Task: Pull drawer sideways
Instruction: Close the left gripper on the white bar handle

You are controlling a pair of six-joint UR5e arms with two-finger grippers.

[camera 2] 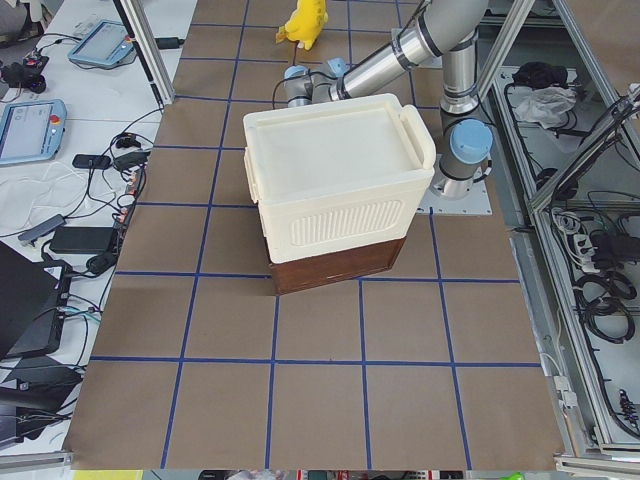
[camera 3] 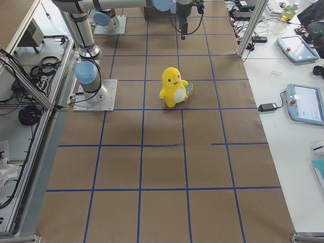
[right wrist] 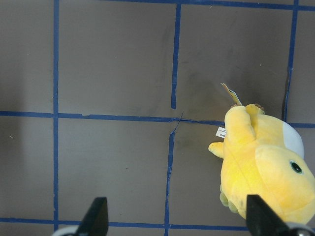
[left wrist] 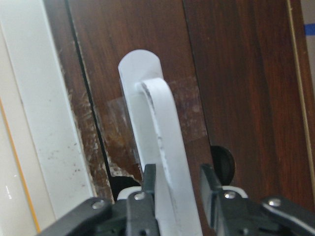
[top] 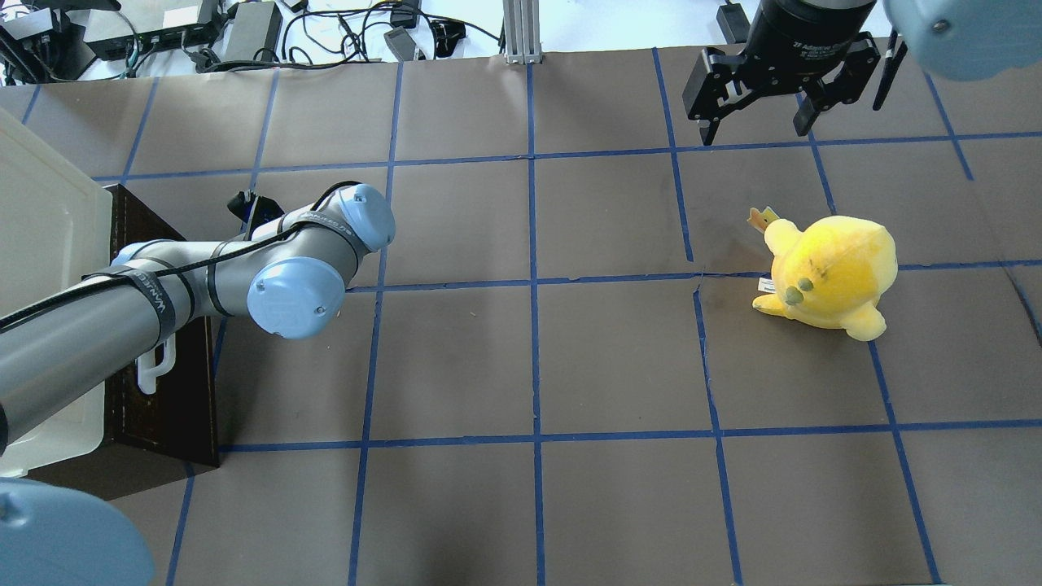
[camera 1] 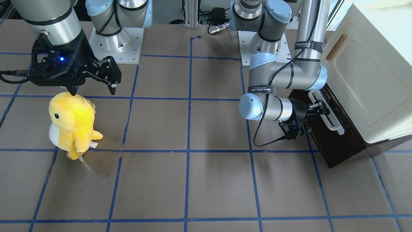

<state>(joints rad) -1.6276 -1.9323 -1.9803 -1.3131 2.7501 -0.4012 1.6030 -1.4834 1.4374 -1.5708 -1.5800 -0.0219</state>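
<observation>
Overhead exterior view puts the cabinet [top: 49, 244] at the far left, cream on top, at the end of the table [top: 529, 366] on the robot's left. The drawer [top: 167, 399] sits under that cream body. Its dark brown front faces the middle of the table and carries a white handle [top: 155, 366], most of it hidden by the left arm. From here I cannot tell whether the drawer is out at all. The left arm reaches in from the lower left, bends at the elbow and turns back toward the drawer front. The left gripper [left wrist: 178, 182] shows best in its wrist view: the two fingers [left wrist: 147, 179] are closed in narrowly on the handle, one on each side of the white bar, touching or all but touching it. Dark wood grain fills the background there, with a white edge on the left. Blue tape [top: 533, 281] marks the brown table in squares. Further right a yellow toy [top: 830, 277] stands upright on the table, well apart from the drawer. Above it at the upper right hangs the right gripper [top: 755, 130], spread wide with nothing in it, clear of the toy and pointing down at the table.
</observation>
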